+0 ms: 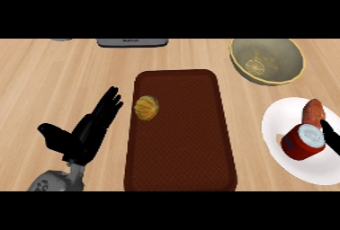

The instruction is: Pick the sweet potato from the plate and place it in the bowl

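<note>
An orange-brown sweet potato (312,111) lies on the white plate (285,166) at the right edge of the counter. A red can with a pale lid (304,142) stands on the same plate, touching the sweet potato's near end. Only a black sliver of my right hand (331,134) shows at the right edge, beside the can and just below the sweet potato. The olive bowl (267,60) stands behind the plate, apart from it. My left hand (83,132) rests open at the lower left, fingers pointing up, holding nothing.
A dark red mat (182,148) fills the counter's middle, with a small yellow squash (146,108) at its left edge. A grey appliance (131,42) sits at the back edge.
</note>
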